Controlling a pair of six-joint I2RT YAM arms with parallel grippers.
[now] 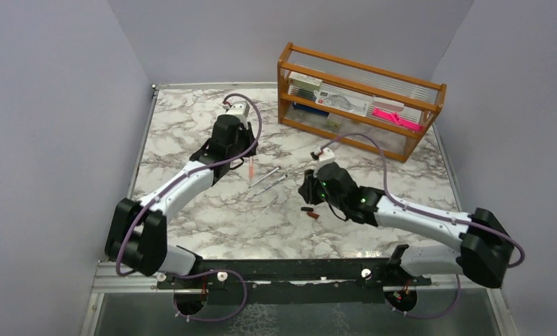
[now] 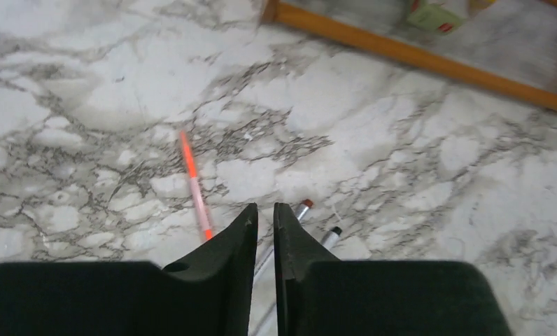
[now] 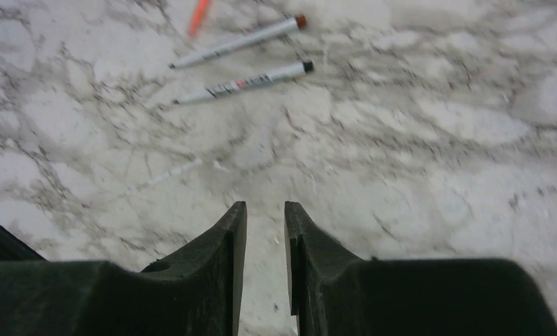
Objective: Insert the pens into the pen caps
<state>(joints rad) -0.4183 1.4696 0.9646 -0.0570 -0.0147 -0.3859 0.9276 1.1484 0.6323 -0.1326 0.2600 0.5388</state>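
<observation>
The translucent orange-red pen [image 1: 250, 171] lies on the marble table just in front of my left gripper [image 1: 245, 155]; in the left wrist view the pen [image 2: 195, 187] is left of my fingertips. Two silvery-grey pens [image 1: 265, 176] [image 1: 276, 183] lie side by side to its right. They also show in the left wrist view [image 2: 301, 208] [image 2: 331, 237] and the right wrist view [image 3: 234, 44] [image 3: 244, 82]. A black cap [image 1: 306, 208] and a dark red cap [image 1: 313, 215] lie just below my right gripper [image 1: 306, 193]. The left gripper [image 2: 264, 210] has its jaws almost together and empty. The right gripper [image 3: 265, 210] has a narrow gap and is empty.
A wooden rack [image 1: 360, 98] with clear panels stands at the back right and holds boxes and a bright pink strip [image 1: 396, 117]. Its lower rail [image 2: 416, 56] shows at the top of the left wrist view. Grey walls close in the table on the left, back and right.
</observation>
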